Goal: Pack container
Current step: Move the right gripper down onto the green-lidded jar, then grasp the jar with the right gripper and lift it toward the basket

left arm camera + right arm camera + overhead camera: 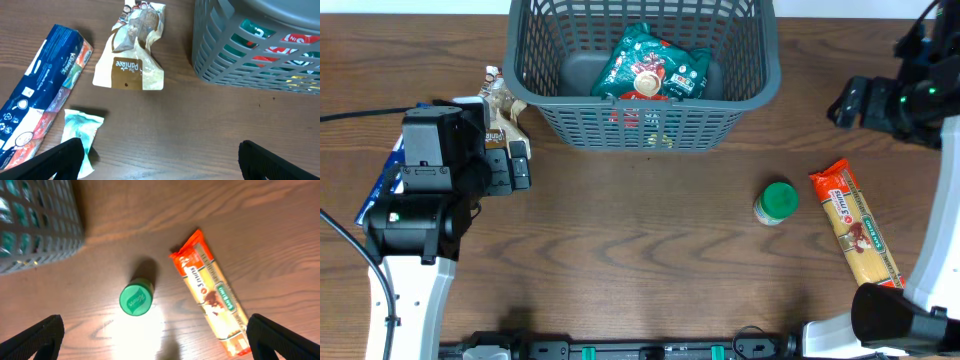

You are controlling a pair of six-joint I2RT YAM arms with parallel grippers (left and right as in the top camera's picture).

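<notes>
**Container** (620, 125): large dark grey basket with slotted sides and a thick rim. It stands upright at the far edge of the table (640, 270), about the middle of its width.

**Green packet** (650, 65): lies inside the container on its floor, toward the front wall. It has red and white print, and its colours show through the slots.

**Beige bag** (132, 60): crumpled, with a brown label. It lies flat on the table just left of the container's front left corner, apart from it.

**Blue packet** (40, 95): long and flat, lying on a slant to the left of the beige bag.

**Pale green sachet** (80, 130): small, lying just beside the lower end of the blue packet. One finger of the left gripper covers part of it; they do not touch.

**Jar** (776, 202): small, with a green lid. It stands upright to the right of the table's middle, well apart from the container.

**Orange packet** (857, 225): long and flat, lying on a slant near the right of the jar, not touching it.

**Left gripper** (165, 165): jaws wide, nothing between them. It is over bare wood in front of the beige bag.

**Right gripper** (160, 345): jaws wide, nothing held. It is above the jar and the orange packet.
</notes>
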